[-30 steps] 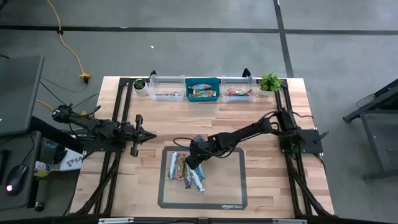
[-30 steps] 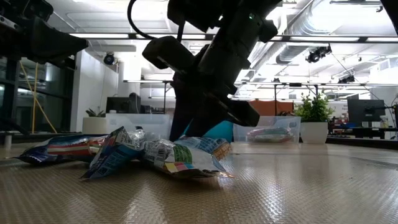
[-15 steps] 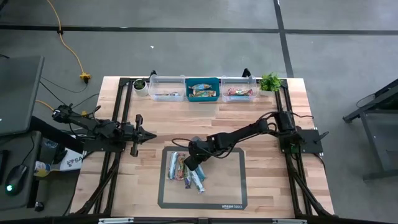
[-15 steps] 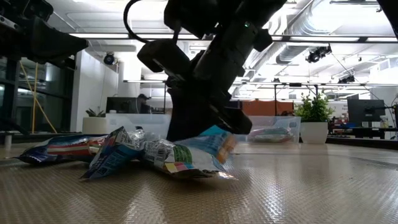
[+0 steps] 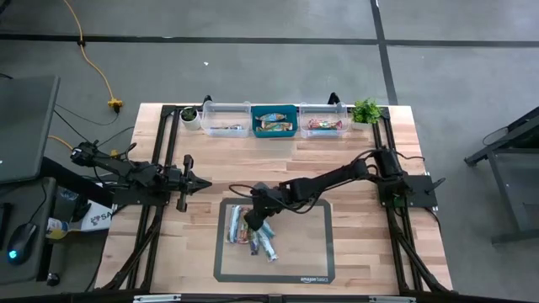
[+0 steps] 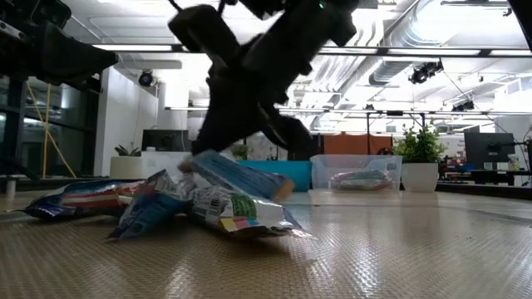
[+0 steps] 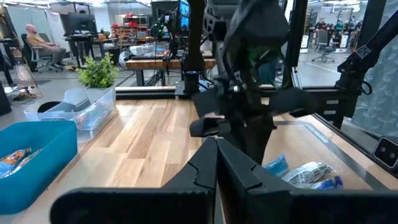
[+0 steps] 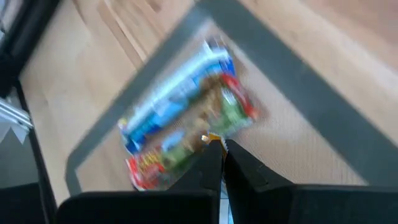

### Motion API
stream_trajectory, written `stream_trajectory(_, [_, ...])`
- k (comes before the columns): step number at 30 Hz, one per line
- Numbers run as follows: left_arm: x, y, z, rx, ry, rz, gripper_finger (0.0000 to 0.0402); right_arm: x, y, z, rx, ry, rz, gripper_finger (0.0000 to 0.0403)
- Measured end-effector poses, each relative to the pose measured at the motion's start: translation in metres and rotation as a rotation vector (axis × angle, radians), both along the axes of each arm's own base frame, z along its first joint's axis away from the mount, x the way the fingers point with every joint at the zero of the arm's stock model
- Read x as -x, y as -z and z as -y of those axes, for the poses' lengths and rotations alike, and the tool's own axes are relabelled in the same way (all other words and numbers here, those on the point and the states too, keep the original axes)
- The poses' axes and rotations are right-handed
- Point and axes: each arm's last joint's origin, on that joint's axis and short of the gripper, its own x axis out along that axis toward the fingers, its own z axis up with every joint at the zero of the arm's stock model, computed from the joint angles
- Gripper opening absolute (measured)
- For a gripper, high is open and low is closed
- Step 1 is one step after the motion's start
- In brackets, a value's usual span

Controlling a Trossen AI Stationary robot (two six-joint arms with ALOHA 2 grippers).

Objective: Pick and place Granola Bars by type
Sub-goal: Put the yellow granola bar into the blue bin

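Several granola bars (image 5: 254,234) lie heaped on the left part of a dark-edged mat (image 5: 303,244); the low view shows the heap (image 6: 158,203) from the side. My right gripper (image 5: 250,219) hangs over the heap, shut on a light-blue bar (image 6: 241,176) with an orange end. In its wrist view the shut fingers (image 8: 221,155) point at the blurred heap (image 8: 186,121) below. My left gripper (image 5: 205,182) waits shut and level at the table's left, holding nothing. My right gripper pinches the light-blue bar between its two fingers, slanting down from the table's right. The dark hand hides the place of contact in the low view. The bar is tilted, one end (image 6: 193,163) raised and the orange end (image 6: 285,190) low, just over the heap.
Three bins stand along the far edge: a clear one (image 5: 226,119), a blue one (image 5: 274,121) and another clear one (image 5: 325,119), each holding bars. Small potted plants (image 5: 365,110) (image 5: 191,114) flank them. Bare mat lies right of the heap.
My right gripper has shut on the light-blue bar, risen, rolled at the wrist and shifted slightly toward the table's left. The bar has come up off the heap and turned, with one end now higher. The other bars have stayed in place.
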Motion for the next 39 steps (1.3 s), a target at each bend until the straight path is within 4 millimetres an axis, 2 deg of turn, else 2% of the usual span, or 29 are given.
stream_trajectory(7, [0.000,0.000,0.000,0.000,0.000,0.000,0.0001,-0.005,-0.024,0.001,0.080,-0.008,0.009,0.0000])
stream_trajectory(17, [0.000,0.000,0.000,0.000,0.000,0.000,0.0001,-0.017,-0.070,0.008,0.210,-0.014,0.041,0.0000])
stream_trajectory(28, [0.000,0.000,0.000,0.000,0.000,0.000,0.0001,-0.020,-0.121,0.028,0.351,0.000,0.051,0.0000])
stream_trajectory(34, [0.000,0.000,0.000,0.000,0.000,0.000,0.0001,-0.019,-0.119,0.038,0.326,0.024,0.013,0.0000])
stream_trajectory(39, [0.000,0.000,0.000,0.000,0.000,0.000,0.0001,-0.015,-0.089,0.054,0.213,0.084,-0.074,0.0001])
